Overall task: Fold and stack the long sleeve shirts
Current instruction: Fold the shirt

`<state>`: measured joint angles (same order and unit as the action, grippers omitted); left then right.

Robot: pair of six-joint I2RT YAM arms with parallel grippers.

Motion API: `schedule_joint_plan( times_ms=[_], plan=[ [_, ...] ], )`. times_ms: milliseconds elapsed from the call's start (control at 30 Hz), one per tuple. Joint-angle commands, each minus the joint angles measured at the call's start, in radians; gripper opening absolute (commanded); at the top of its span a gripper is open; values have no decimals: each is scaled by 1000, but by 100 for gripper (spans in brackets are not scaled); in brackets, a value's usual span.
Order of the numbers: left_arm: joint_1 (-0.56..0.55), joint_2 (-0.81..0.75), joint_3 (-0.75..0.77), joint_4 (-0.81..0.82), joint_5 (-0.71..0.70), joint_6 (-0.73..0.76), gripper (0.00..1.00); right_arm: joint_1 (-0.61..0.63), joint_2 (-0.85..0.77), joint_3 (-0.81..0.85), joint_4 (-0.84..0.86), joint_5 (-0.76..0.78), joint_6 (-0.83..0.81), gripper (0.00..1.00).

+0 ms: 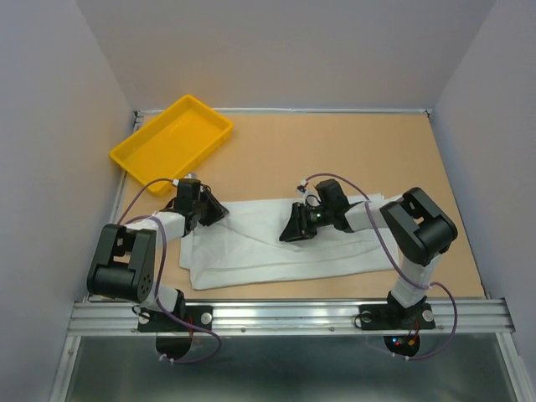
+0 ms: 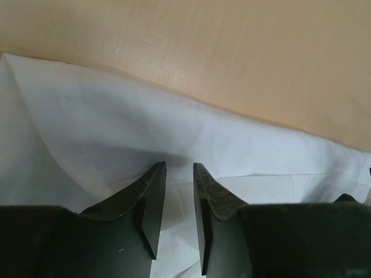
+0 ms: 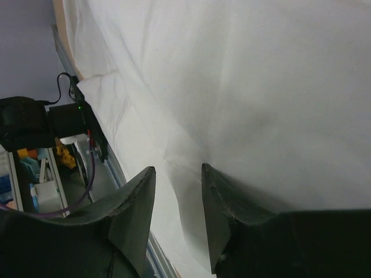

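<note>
Left gripper (image 2: pixel 179 165): fingers a little apart, narrow gap. White cloth shows through the gap and nothing is visibly clamped. Cannot tell whether the tips touch the fabric. It sits low over the far left corner of the shirt (image 1: pixel 268 251).

Right gripper (image 3: pixel 178 168): fingers likewise slightly spread, gap a bit wider than the left's. A soft ridge of fabric runs toward the gap; no cloth seen pinched. It sits over the middle of the shirt's far half, pointing left toward the other gripper.

Shirt: white, lying as a long flat band across the near half of the table (image 1: pixel 335 151), long side parallel to the near edge. Left end shows layered edges; right end reaches under the right arm's forearm. In the left wrist view its far edge runs diagonally, with bare wood beyond.

Edges and room: near edge of the shirt lies just short of the metal rail (image 1: pixel 293 314). The yellow tray (image 1: pixel 172 142) sits at the far left corner, tilted, apart from the shirt, close behind the left gripper. Bare tabletop lies behind the shirt and to the far right. Grey walls close in the left, back and right sides.
</note>
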<state>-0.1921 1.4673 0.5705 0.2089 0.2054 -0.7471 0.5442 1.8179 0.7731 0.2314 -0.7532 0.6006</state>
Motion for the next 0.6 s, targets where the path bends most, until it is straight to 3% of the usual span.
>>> schedule_joint_plan(
  times_ms=[0,200,367,433,567],
  plan=[
    [23,-33,-23,-54,-53,-21,38,8,-20,-61,-3,44,-53,44],
    [71,-103,-1,-154,-101,-26,41,8,-91,12,-55,48,-56,44],
    [66,-192,66,-207,-98,44,61,8,-155,120,-98,54,-51,45],
    [53,-231,100,-207,-57,81,67,8,-161,156,-101,72,-48,44],
    [-64,-243,149,-165,27,112,69,-7,-148,170,-101,138,-48,42]
  ],
)
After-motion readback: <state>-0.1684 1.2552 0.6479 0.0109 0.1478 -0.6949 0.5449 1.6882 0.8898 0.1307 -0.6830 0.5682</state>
